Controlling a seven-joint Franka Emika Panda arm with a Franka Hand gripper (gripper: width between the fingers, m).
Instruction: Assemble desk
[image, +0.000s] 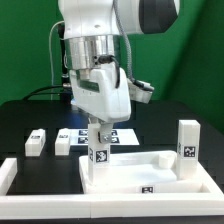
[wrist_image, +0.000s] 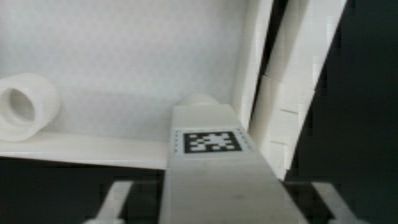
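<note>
The white tabletop tray (image: 150, 172) lies at the front on the exterior view's right, hollow side up. My gripper (image: 98, 128) is shut on a white tagged leg (image: 99, 152) and holds it upright at the tray's near-left corner. In the wrist view the leg (wrist_image: 217, 150) runs out from between my fingers (wrist_image: 128, 200) over the tray's floor (wrist_image: 125, 70), with a round socket (wrist_image: 22, 105) to one side and the tray's rim (wrist_image: 285, 80) to the other. Another leg (image: 187, 140) stands upright at the tray's right end. Two legs (image: 37, 141) (image: 63, 143) lie on the black table to the left.
The marker board (image: 118, 134) lies flat behind the tray, partly hidden by my gripper. White border rails (image: 10, 176) run along the left and front of the work area. Cables hang behind the arm.
</note>
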